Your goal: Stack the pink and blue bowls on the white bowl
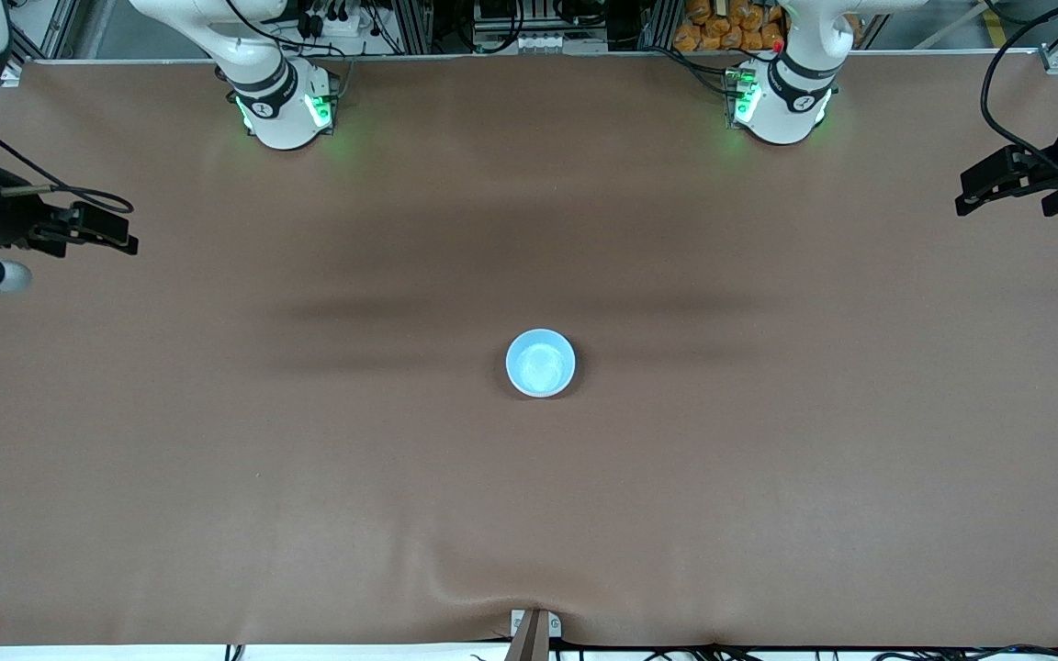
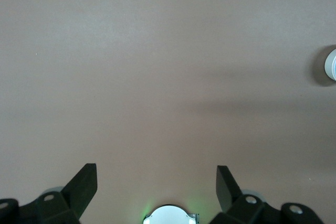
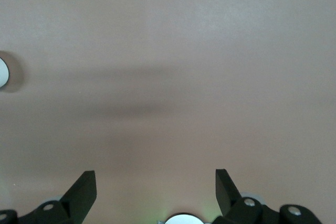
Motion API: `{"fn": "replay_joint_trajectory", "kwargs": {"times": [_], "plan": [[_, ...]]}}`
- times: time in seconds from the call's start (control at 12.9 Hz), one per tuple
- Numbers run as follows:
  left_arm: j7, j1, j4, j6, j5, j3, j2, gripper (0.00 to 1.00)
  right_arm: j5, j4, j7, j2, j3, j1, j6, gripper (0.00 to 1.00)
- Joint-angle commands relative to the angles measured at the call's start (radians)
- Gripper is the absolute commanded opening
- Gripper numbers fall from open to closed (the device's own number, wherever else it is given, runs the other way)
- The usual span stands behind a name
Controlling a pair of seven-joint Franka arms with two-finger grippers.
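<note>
A light blue bowl (image 1: 540, 363) stands upright at the middle of the brown table, seen from straight above. No pink bowl or white bowl shows by itself; anything under the blue bowl is hidden. Its edge shows in the left wrist view (image 2: 332, 64) and in the right wrist view (image 3: 2, 72). My left gripper (image 1: 968, 191) is open and empty over the left arm's end of the table, well apart from the bowl (image 2: 156, 174). My right gripper (image 1: 125, 228) is open and empty over the right arm's end (image 3: 155, 177).
The two arm bases (image 1: 286, 110) (image 1: 782, 106) stand along the table's edge farthest from the front camera. A small bracket (image 1: 534, 629) sits at the nearest edge, where the brown cover (image 1: 309, 477) wrinkles. Cables hang by both grippers.
</note>
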Motion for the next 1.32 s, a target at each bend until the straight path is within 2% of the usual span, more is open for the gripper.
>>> {"fn": "replay_joint_trajectory", "kwargs": {"times": [0.0, 0.39, 1.24], "plan": [[0.005, 0.000, 0.016, -0.012, -0.014, 0.000, 0.007, 1.00, -0.014, 0.001, 0.029, -0.038, 0.019, -0.004, -0.027, 1.00], [0.005, -0.002, 0.016, -0.012, -0.014, 0.000, 0.009, 1.00, -0.063, 0.035, 0.003, -0.040, 0.022, -0.001, -0.025, 1.00], [0.010, -0.002, 0.014, -0.012, -0.014, 0.000, 0.013, 1.00, -0.062, 0.050, 0.001, -0.034, 0.019, -0.003, -0.024, 1.00]]}}
